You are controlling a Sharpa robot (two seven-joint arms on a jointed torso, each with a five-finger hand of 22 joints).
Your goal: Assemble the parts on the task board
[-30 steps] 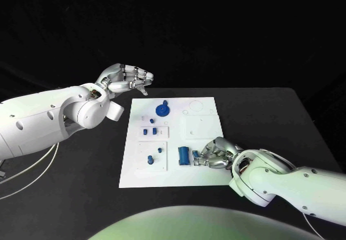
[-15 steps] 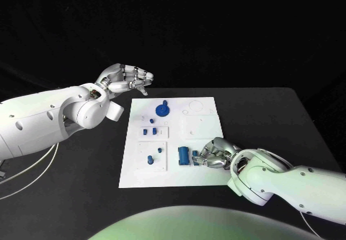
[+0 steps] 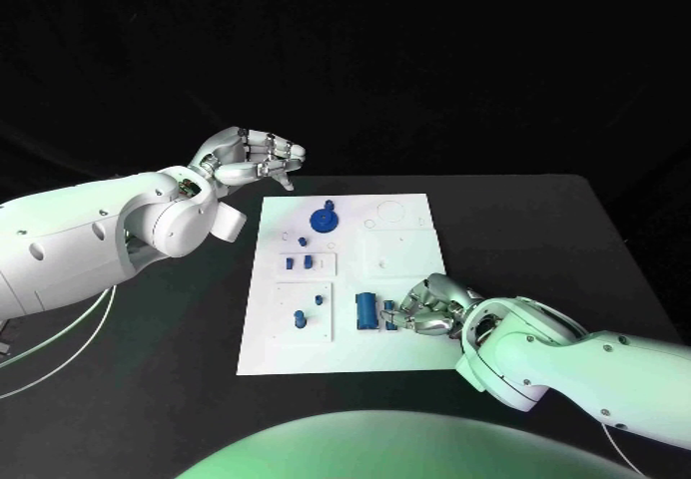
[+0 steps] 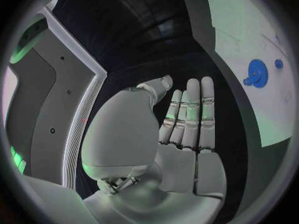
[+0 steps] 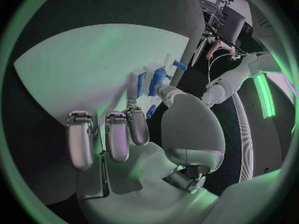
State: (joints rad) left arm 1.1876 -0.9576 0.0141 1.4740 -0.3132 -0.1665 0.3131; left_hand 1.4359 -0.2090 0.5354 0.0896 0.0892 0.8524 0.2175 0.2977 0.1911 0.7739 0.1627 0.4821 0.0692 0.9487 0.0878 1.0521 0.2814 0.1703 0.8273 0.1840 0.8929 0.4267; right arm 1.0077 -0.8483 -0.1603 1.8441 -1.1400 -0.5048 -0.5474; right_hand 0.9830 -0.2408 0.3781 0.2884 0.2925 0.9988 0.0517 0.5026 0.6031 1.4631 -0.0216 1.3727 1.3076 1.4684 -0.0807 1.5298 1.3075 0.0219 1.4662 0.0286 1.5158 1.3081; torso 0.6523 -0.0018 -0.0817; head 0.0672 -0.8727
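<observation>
The white task board (image 3: 403,215) lies mid-table. On it stand a blue gear (image 3: 326,218), five small blue pegs (image 3: 297,263) and a long blue piece (image 3: 365,310). My right hand (image 3: 426,307) hovers over the board's near right part, its thumb and a finger pinching a small blue part (image 3: 388,317) next to the long piece. The right wrist view shows the right hand (image 5: 143,134) with that small blue part (image 5: 151,111) at the fingertips. My left hand (image 3: 253,158) hovers off the board's far left corner, holding nothing; in the left wrist view the left hand (image 4: 181,129) has its fingers stretched out.
The board's right half carries pale raised outlines and a ring (image 3: 390,211). Black tabletop (image 3: 547,249) surrounds the board, with wide room on its right. The left forearm (image 3: 87,239) hangs over the table's left side. The gear (image 4: 256,73) also appears in the left wrist view.
</observation>
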